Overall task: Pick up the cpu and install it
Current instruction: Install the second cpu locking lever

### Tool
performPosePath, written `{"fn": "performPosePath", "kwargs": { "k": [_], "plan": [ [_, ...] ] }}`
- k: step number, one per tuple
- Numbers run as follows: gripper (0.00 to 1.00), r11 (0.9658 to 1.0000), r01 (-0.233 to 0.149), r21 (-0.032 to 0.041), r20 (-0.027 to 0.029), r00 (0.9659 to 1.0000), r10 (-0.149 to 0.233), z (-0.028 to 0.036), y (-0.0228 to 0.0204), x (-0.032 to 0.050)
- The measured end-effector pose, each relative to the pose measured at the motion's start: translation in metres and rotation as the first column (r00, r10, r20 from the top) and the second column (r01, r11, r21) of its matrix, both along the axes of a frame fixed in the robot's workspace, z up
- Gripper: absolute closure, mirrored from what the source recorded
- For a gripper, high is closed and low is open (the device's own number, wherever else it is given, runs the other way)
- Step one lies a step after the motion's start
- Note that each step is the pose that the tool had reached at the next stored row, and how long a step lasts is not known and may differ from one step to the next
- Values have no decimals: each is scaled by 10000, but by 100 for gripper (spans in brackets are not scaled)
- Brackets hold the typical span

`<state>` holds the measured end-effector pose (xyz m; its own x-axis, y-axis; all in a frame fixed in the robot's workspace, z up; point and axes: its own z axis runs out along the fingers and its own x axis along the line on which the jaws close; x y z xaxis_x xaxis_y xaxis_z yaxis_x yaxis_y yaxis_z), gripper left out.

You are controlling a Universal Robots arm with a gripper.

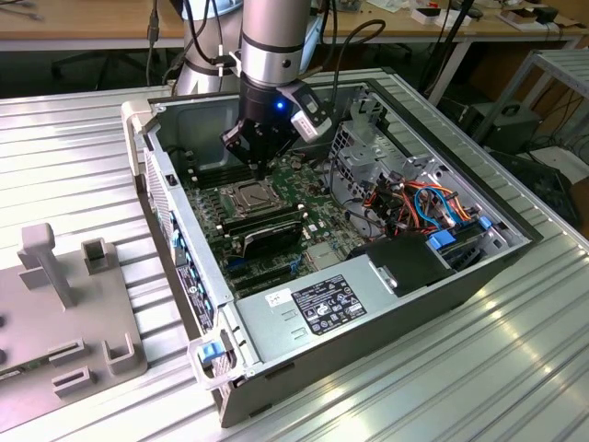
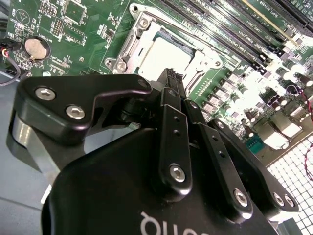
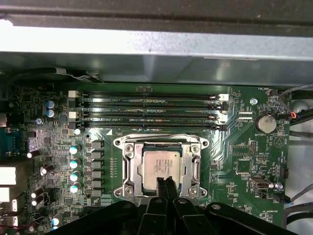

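Black, bolted gripper linkages crowd the foreground in both wrist views, and the gripper (image 3: 165,182) ends in two thin black fingers (image 2: 168,81) pressed together with nothing between them. Their tips hang just above the near edge of the cpu (image 3: 161,165), a small flat square chip with a matte silver-grey metal top. The cpu lies flat inside the square socket with its silver metal frame (image 3: 128,164), on the green motherboard (image 3: 239,161); the socket's frame is open around the chip, so the top of the chip is bare. In the second wrist view the cpu (image 2: 164,56) shows pale just past the fingertips.

Beyond the socket run four long black RAM slots (image 3: 146,110), side by side and parallel to the grey metal wall of the case (image 3: 156,49). A round silver coin battery (image 3: 266,122) sits on the board well apart from the socket.

In the exterior view the silver-and-black robot arm (image 1: 271,46) reaches straight down into the open dark-grey computer case (image 1: 368,322), which lies on its side on a ribbed aluminium counter (image 1: 74,138). The gripper (image 1: 255,158) hangs right over the socket (image 1: 247,196). Orange and blue cables (image 1: 423,198) bunch toward the exterior view's right, and a grey plastic fixture block (image 1: 55,304) rests on the counter at the exterior view's left.
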<state>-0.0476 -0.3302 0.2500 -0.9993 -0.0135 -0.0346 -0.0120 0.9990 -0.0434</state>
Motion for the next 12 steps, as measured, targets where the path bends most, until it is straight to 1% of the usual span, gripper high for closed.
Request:
{"fn": "performPosePath", "kwargs": {
  "k": [2,4,12],
  "plan": [
    [89,10000,1,-1,-1,10000,-1,1,0,0],
    [89,10000,0,-1,-1,10000,0,56,0,0],
    [89,10000,0,0,1,10000,0,74,0,0]
  ]
}}
